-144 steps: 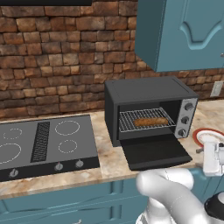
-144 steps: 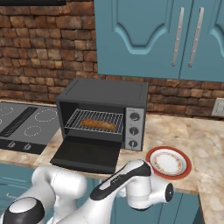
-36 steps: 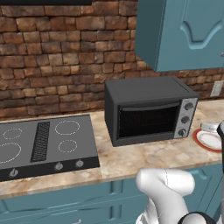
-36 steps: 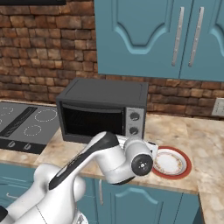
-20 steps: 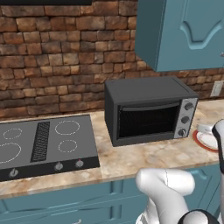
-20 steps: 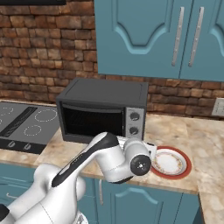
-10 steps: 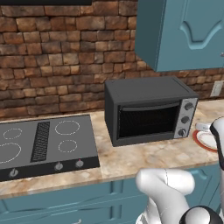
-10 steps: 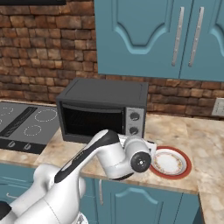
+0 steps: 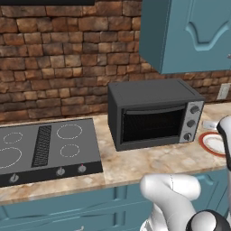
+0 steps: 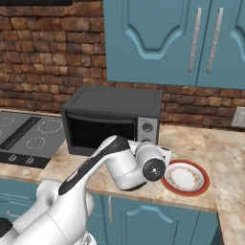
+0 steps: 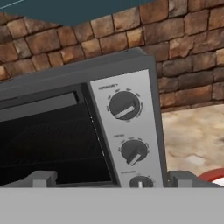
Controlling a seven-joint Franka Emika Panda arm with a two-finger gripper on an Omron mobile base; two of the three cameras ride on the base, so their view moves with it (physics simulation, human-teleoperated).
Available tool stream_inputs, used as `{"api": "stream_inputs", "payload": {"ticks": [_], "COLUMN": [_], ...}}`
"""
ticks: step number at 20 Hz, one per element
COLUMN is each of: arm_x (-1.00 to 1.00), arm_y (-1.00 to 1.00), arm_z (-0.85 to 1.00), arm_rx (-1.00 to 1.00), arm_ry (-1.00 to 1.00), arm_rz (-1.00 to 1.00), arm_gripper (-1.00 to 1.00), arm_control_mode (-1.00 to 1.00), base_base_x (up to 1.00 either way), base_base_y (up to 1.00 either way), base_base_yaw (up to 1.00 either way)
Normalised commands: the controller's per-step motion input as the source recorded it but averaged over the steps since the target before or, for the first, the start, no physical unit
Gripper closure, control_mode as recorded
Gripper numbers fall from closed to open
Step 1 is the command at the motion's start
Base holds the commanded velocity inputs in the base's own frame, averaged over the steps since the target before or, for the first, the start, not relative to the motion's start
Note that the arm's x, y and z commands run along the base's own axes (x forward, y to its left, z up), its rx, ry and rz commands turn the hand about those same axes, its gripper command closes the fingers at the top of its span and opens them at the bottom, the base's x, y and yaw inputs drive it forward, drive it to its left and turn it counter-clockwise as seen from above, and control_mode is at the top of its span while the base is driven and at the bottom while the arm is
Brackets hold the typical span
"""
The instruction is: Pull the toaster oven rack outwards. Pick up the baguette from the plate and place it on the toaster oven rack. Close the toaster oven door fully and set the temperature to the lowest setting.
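With the door (image 9: 153, 124) shut on the toaster oven (image 10: 111, 118) at mid-frame, only the temperature step seems left: the hand (image 11: 111, 179), fingers apart and empty, must reach the top knob (image 11: 124, 105).

Plate (image 9: 215, 143) half cut by frame edge; rack, baguette unseen behind dark door (image 9: 153, 125) glass

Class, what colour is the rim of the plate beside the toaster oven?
Red, around a white middle. The plate shows best in the right base view.
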Motion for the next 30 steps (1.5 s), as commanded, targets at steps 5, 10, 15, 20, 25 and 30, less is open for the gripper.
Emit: {"api": "stream_inputs", "payload": {"ticks": [5,10,15,20,25,30], "arm_x": [0.00,0.00,0.00,-0.04,-0.03,0.00], "arm_y": [-0.03,-0.07,-0.01,-0.07,0.00,0.00], "arm_z": [0.18,0.09,0.07,0.13,0.26,0.12], "arm_rx": [0.03,0.03,0.03,0.18,0.29,0.21], "arm_ry": [0.00,0.00,0.00,0.00,0.01,0.21], "arm_rz": [0.00,0.00,0.00,0.00,0.00,0.03], "arm_gripper": [-1.00,-1.00,-1.00,-1.00,-1.00,-1.00], "arm_control_mode": [-1.00,-1.00,-1.00,-1.00,-1.00,-1.00], "base_base_x": [0.00,0.00,0.00,0.00,0.00,0.00], "base_base_y": [0.00,0.00,0.00,0.00,0.00,0.00], "base_base_yaw": [0.00,0.00,0.00,0.00,0.00,0.00]}}
